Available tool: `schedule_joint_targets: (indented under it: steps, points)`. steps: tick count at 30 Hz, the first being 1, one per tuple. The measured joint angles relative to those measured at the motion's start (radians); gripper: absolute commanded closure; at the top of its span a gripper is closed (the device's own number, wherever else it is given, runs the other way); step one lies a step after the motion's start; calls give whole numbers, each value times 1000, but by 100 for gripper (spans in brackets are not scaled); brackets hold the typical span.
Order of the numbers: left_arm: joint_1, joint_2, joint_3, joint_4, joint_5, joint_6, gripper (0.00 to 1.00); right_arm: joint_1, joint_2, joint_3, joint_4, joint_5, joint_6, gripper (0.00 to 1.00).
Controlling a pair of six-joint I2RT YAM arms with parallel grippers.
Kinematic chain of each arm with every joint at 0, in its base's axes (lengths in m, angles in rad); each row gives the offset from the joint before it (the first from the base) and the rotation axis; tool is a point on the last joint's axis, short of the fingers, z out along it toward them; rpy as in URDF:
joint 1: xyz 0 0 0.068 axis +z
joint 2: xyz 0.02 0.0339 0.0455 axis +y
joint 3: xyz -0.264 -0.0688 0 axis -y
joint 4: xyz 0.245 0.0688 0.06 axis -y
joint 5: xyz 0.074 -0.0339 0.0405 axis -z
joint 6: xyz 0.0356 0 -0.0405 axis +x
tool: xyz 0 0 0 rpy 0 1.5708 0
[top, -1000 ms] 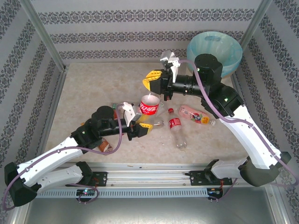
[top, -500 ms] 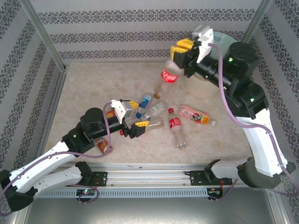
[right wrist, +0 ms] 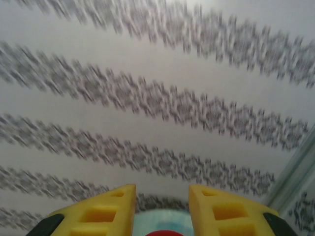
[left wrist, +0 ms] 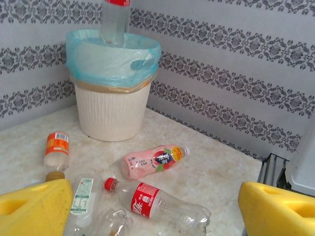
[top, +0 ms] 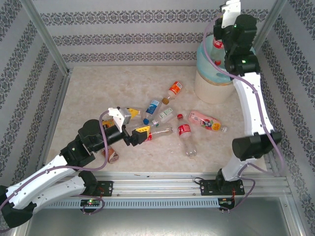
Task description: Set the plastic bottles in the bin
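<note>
Up at one o'clock in the top view, the right pincer (right wrist: 157,209) hangs over the bin (top: 209,89). Its yellow fingers (right wrist: 106,214) stand a narrow gap apart with a bit of red between them; whether they grip or have let go, I cannot tell. Beneath it a red-labelled bottle (left wrist: 114,19) hangs upright with its lower end at the mouth of the bag (left wrist: 98,59), probably lined up so it drops straight in without clipping the rim. The left pincer (top: 139,121) reaches in from seven o'clock to near the table's centre, wide open and empty, apparently ready for the next pick. From it, a red one (top: 185,135) lies at four o'clock, a pink one (top: 206,120) at three and an orange one (top: 174,88) toward one. All are apart from the bin, so most of the job remains.
</note>
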Motion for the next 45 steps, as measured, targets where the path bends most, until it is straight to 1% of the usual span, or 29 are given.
schedule_joint_targets:
  steps: [4,13,23,27,31,36,42,45]
  points:
    - [0,-16,-14,-2,-23,-42,16,-35,68,-13,11,6,20,100]
    - [0,-74,-34,-9,-68,-86,16,-45,73,-15,52,6,23,100]
    - [0,-75,-34,-48,-85,-90,16,-64,103,56,68,-34,69,100]
    - [0,-75,-34,-56,-85,-90,17,-64,146,110,87,-54,72,100]
    - [0,-79,-34,-63,-86,-90,17,-74,195,114,105,-79,76,100]
    - [0,-95,-34,-76,-101,-93,17,-96,277,103,103,-97,94,100]
    - [0,-108,-34,-90,-114,-93,17,-116,301,41,95,-100,101,100]
    - [0,-107,-34,-93,-119,-93,17,-129,304,14,101,-108,108,97]
